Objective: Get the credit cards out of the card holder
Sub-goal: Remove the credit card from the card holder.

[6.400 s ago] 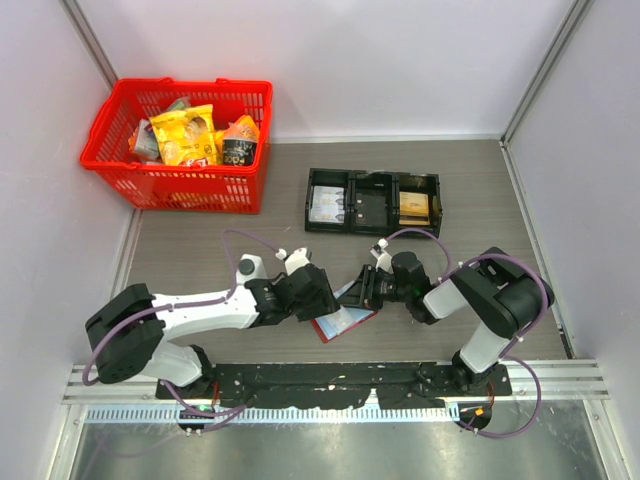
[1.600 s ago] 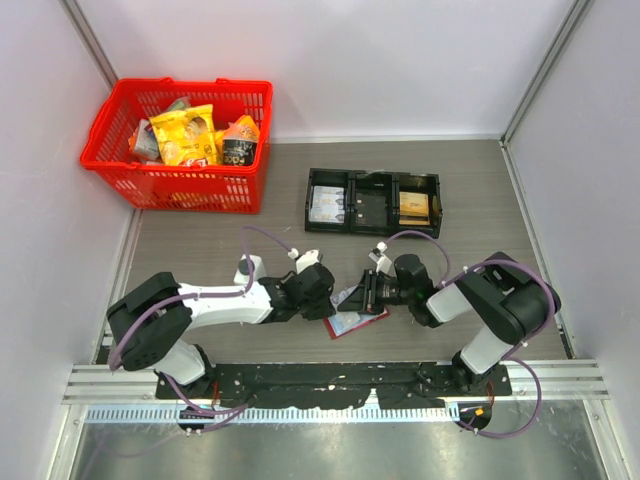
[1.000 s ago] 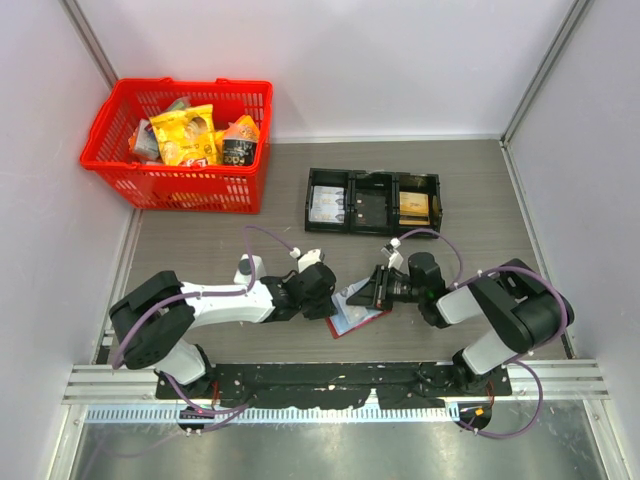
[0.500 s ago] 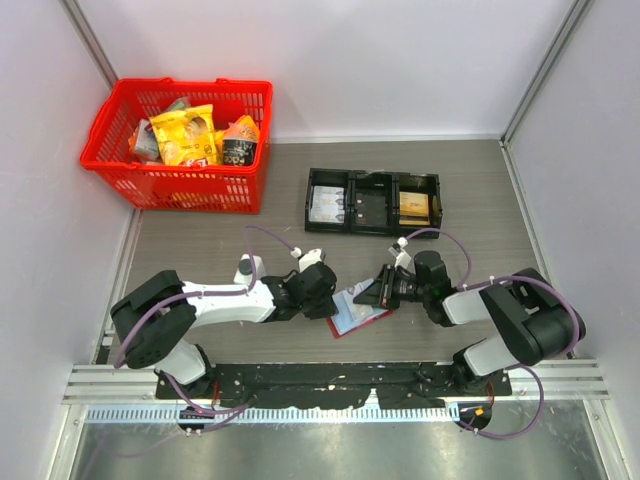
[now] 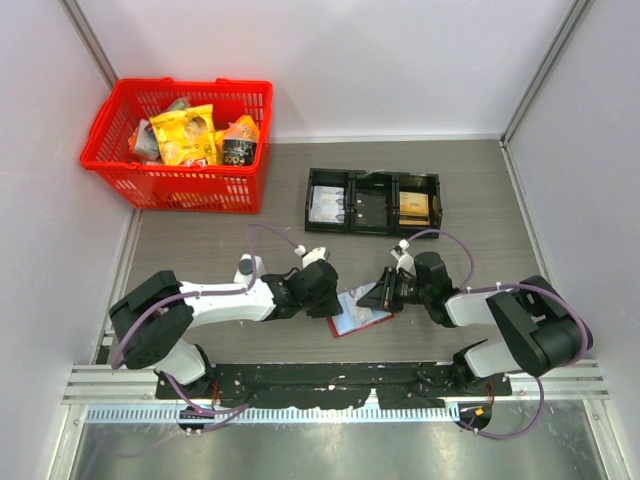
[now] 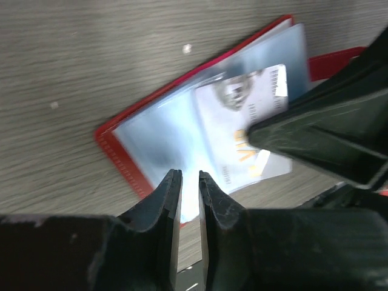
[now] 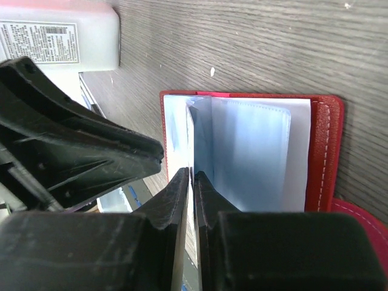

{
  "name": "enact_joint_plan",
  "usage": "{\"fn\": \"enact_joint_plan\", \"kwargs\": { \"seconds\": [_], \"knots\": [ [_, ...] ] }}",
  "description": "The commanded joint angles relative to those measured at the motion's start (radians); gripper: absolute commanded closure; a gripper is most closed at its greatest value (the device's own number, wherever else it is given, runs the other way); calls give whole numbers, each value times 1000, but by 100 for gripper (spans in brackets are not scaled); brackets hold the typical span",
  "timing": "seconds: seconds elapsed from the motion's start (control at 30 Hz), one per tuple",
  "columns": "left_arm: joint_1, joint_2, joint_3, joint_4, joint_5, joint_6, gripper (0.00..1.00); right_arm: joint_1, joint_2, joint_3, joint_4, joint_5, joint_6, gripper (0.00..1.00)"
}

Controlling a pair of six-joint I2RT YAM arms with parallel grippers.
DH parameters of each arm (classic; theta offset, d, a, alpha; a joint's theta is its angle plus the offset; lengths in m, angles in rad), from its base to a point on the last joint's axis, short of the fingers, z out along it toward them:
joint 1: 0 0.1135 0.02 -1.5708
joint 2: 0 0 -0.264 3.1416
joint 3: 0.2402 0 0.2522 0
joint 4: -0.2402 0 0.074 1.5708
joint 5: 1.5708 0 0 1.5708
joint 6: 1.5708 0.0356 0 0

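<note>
The left gripper [image 6: 187, 177] hangs with its jaws a narrow slit apart, gripping nothing, its tips just over one edge of the card holder [image 6: 151, 130]. The holder lies spread open on the table [image 5: 200, 255] between both grippers. On its far side the right gripper [image 7: 191, 176] is pinched on the edge of a clear sleeve page

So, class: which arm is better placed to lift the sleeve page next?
Probably right: the right pincer grips the sleeve page edge-on; the left pincer sits slightly open over the card holder.
</note>
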Motion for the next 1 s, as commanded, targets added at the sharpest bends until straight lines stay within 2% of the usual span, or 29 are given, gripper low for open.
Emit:
{"fn": "enact_joint_plan", "kwargs": {
  "seconds": [0.0,0.13,0.3,0.6,0.77,0.9,0.97],
  "knots": [
    [-2,55,102,78,52,39,79,-4,-30,21,-6,16,-25,87],
    [-1,96,111,55,39,47,88,-4,-59,26,-47,44,-41,89],
    [-2,129,74,43,35,41,97,-4,-131,49,-177,108,-78,94],
    [2,135,5,103,49,15,100,-8,-299,86,-438,302,-118,99],
    [1,63,25,118,36,19,92,-8,-503,84,-521,390,-46,99],
    [4,-22,62,119,3,62,74,-10,-703,89,-559,460,22,99],
    [4,-69,71,153,-8,68,61,-10,-793,89,-559,486,65,99]
  ]
}}
